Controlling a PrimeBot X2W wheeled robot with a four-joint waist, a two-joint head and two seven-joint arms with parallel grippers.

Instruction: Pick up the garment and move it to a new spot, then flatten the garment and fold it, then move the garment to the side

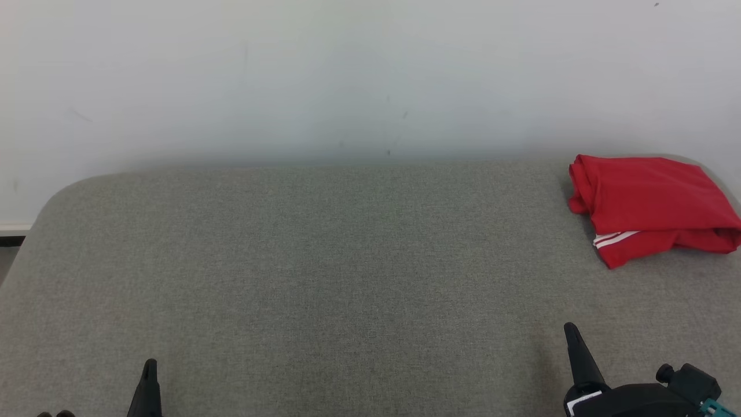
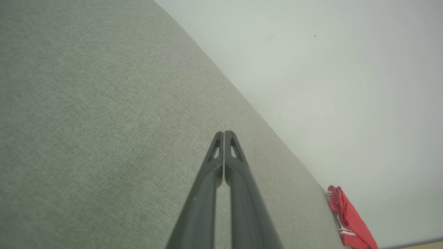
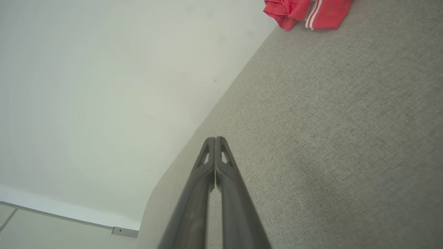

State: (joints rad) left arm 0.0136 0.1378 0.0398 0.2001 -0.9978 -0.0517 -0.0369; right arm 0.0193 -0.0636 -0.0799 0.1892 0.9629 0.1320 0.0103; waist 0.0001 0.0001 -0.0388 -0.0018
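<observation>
The garment (image 1: 651,205) is red with white stripes and lies folded in a compact bundle at the far right corner of the grey fabric surface (image 1: 324,272). It also appears as the red garment (image 2: 347,219) at the lower right of the left wrist view and as the garment (image 3: 309,12) at the top of the right wrist view. My left gripper (image 1: 149,366) is shut at the lower left, holding nothing; its tips (image 2: 224,133) touch. My right gripper (image 1: 570,329) is shut at the lower right, well in front of the garment, empty, tips (image 3: 215,139) together.
A pale wall (image 1: 370,75) rises directly behind the surface's back edge. The surface has rounded far corners. A strip of floor and baseboard (image 3: 69,221) shows past its left end in the right wrist view.
</observation>
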